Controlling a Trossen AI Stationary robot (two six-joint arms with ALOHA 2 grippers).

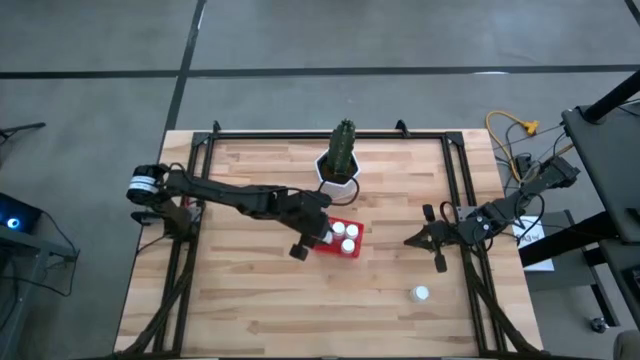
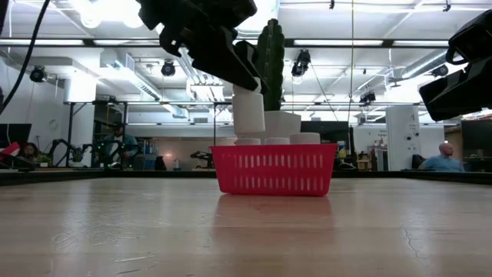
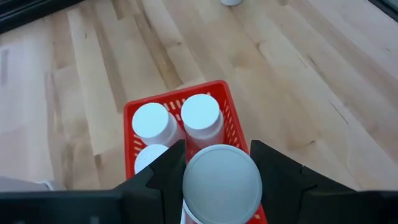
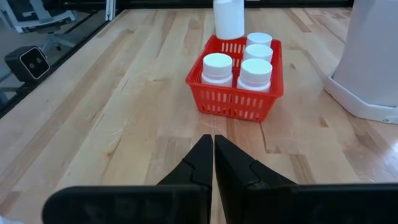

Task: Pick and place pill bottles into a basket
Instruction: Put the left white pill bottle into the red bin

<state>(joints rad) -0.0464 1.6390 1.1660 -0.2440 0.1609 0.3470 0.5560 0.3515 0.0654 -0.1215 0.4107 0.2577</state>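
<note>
I am holding a pill bottle (image 3: pixel 221 185) clamped between my left gripper's (image 3: pixel 219 168) fingers, hanging it just above the near end of the red basket (image 4: pixel 235 102), which sits on the table (image 1: pixel 250 300) just in front of the white pot (image 1: pixel 337 175) with the cactus. Four bottles (image 4: pixel 217 67) are already standing inside, so I judge only the empty corner slots at my end are open to me. To do this well, I am lining the bottle upright over a free slot, clear of the neighbouring caps and the rim, and lowering until its base is seated before letting go. One last bottle (image 1: pixel 421 294) is waiting on the bare wood, well apart. My right gripper (image 4: pixel 213 163) is resting pinched closed and empty, near the table's right side.
</note>
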